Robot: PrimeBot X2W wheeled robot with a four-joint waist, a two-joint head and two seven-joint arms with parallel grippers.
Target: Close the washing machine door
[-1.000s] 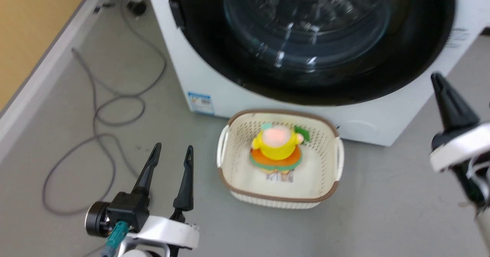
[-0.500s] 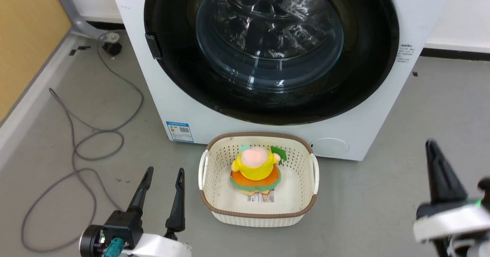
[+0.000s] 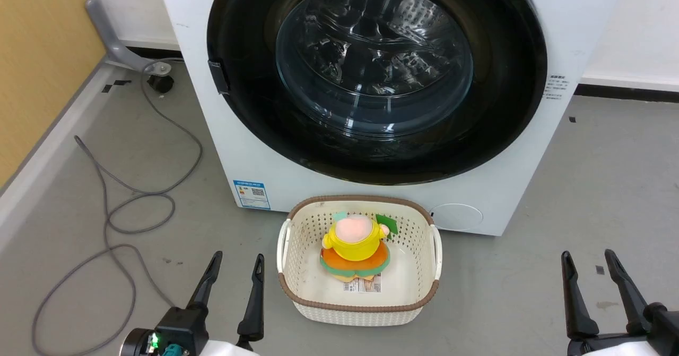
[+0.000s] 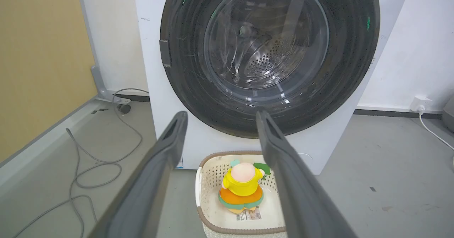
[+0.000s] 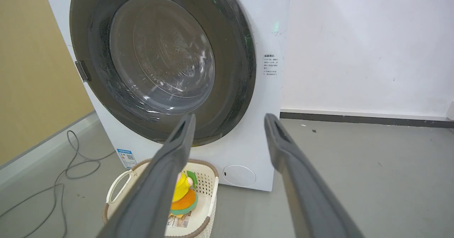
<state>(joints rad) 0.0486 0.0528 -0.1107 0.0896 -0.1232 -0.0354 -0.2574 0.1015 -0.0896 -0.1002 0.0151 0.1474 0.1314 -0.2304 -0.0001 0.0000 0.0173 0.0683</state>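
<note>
Presently noted, far centre: washing machine (image 3: pixel 241 154), white, standing before the white far wall. Set in its front, nearly as wide as the cabinet: washing machine door (image 3: pixel 374 64), black rim lying flat against the white panel, no gap visible along its edge, clear glass bowl at centre. Grey floor (image 3: pixel 583 186) open right of the machine and across the near right; bounded at left by a yellow wall (image 3: pixel 37 53). Just near of the machine's lower edge, centre: cream basket (image 3: pixel 297 271), contact with the panel not determinable. Looped on the left floor: grey cable (image 3: pixel 122 213), apart from the basket. Near left: left gripper (image 3: pixel 238 255), fingers parted, nothing between them, beside the basket's left rim, not touching. Near right: right gripper (image 3: pixel 587 253), likewise parted and empty, well apart from the basket. Inside the basket: yellow-and-orange toy (image 3: pixel 354 244).
</note>
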